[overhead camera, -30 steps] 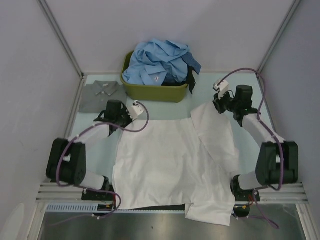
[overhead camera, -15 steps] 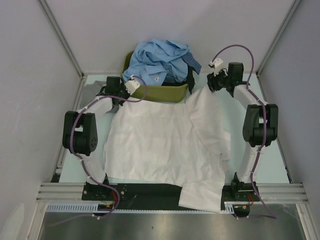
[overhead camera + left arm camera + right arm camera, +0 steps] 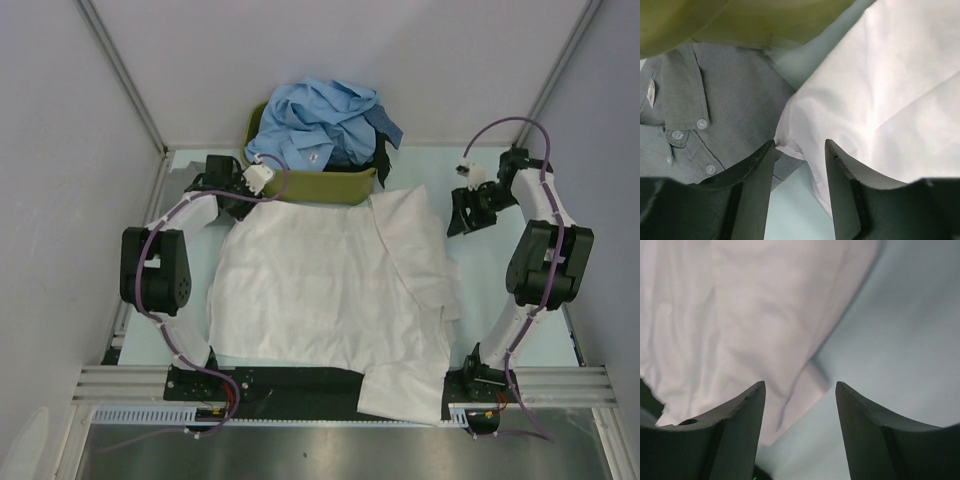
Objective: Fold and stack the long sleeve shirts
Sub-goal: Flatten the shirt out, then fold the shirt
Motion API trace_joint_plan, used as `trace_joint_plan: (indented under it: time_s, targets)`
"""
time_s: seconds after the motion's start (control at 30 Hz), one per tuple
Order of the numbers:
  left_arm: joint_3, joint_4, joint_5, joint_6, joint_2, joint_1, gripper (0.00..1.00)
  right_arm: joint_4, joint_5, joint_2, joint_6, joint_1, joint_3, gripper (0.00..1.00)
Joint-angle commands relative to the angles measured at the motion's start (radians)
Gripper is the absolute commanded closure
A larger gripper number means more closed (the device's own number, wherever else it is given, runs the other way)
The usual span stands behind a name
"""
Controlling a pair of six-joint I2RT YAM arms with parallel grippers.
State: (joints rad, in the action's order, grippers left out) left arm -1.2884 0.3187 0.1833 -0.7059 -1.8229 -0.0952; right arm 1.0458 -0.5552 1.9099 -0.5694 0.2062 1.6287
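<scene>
A white long sleeve shirt [image 3: 330, 290] lies spread flat on the table, one sleeve hanging over the near edge. My left gripper [image 3: 238, 200] stands open at its far left corner. In the left wrist view that corner [image 3: 790, 145] lies loose between the fingers of my left gripper [image 3: 800, 147], on top of a grey collared shirt [image 3: 715, 100]. My right gripper [image 3: 462, 218] is open, just right of the white shirt's far right corner. In the right wrist view the shirt's edge [image 3: 765, 330] lies beneath my right gripper [image 3: 800, 387], ungripped.
An olive-green tub [image 3: 300, 185] at the back holds a heap of light blue shirts [image 3: 320, 125] and a dark one [image 3: 385, 130]. The tub's wall [image 3: 740, 20] is close ahead of the left gripper. White side walls close in the table.
Both grippers carried the white shirt's far edge toward the tub, then opened and let it go. The right gripper has since drawn away to the right.
</scene>
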Motion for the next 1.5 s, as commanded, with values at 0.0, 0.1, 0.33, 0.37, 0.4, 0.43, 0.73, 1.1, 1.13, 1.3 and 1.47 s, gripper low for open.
trace_joint_plan:
  time_s: [0.0,0.1,0.33,0.37,0.4,0.43,0.73,1.1,1.13,1.3,1.47]
  targets:
    - [0.032,0.029,0.079,0.019,0.082,0.006,0.49,0.178,-0.038,-0.1,-0.027,-0.065,-0.124,0.39]
    - [0.047,0.028,0.088,0.019,0.085,0.006,0.48,0.125,-0.012,-0.094,0.015,-0.074,-0.205,0.46]
    - [0.015,0.04,0.1,0.019,0.056,0.006,0.48,0.109,0.047,-0.057,0.066,-0.077,-0.248,0.55]
    - [0.009,0.042,0.104,0.019,0.047,0.006,0.48,0.106,0.061,-0.057,0.068,-0.077,-0.274,0.55]
    - [-0.005,0.046,0.105,0.017,0.04,0.006,0.47,0.088,0.073,-0.061,0.081,-0.079,-0.286,0.55]
    - [-0.008,0.046,0.105,0.017,0.036,0.006,0.46,0.079,0.08,-0.061,0.083,-0.083,-0.297,0.55]
    - [-0.066,0.045,0.14,-0.017,-0.024,0.015,0.3,0.033,0.106,-0.011,0.128,-0.096,-0.329,0.58]
    - [-0.21,-0.029,0.228,0.002,-0.11,0.087,0.28,0.028,0.121,-0.003,0.14,-0.087,-0.374,0.51]
    - [-0.224,-0.021,0.267,-0.004,-0.128,0.091,0.28,0.029,0.109,-0.002,0.138,-0.087,-0.374,0.53]
    - [-0.279,-0.015,0.324,-0.085,-0.187,0.092,0.3,0.062,0.06,-0.021,0.115,-0.083,-0.339,0.83]
    - [-0.345,0.075,0.421,-0.158,-0.236,0.121,0.32,0.12,0.015,-0.041,0.085,-0.059,-0.313,1.0]
